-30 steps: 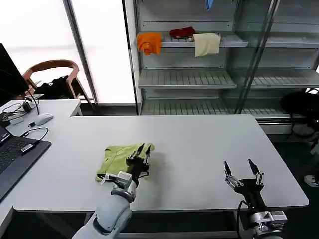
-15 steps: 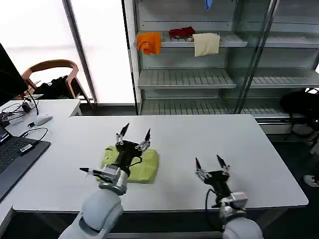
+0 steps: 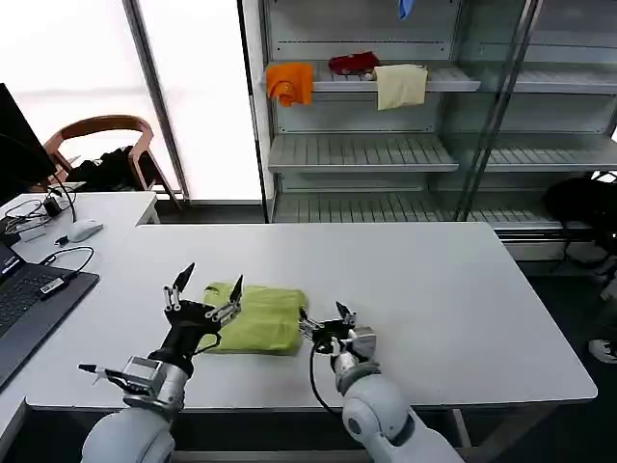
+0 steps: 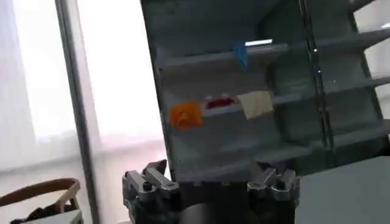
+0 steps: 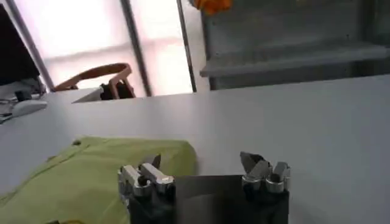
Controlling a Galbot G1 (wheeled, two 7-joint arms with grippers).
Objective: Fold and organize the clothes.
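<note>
The folded T-shirt point(image 3: 255, 318) is seen lying on the table point(image 3: 434, 289), lower left of centre in the head view. The left gripper point(image 3: 204, 296) is held raised over the shirt's left end with its fingers spread, and the right gripper point(image 3: 326, 317) is set low just beside its right edge, fingers also spread and nothing pinched. If the right edge is nudged instead of pinched, the 2 stacked layers could be slid apart and the fold undone.

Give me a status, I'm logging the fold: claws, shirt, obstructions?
Left claw open, raised at the folded yellow-green T-shirt's left end. Right claw open, low at its right edge. Table around the shirt clear.
</note>
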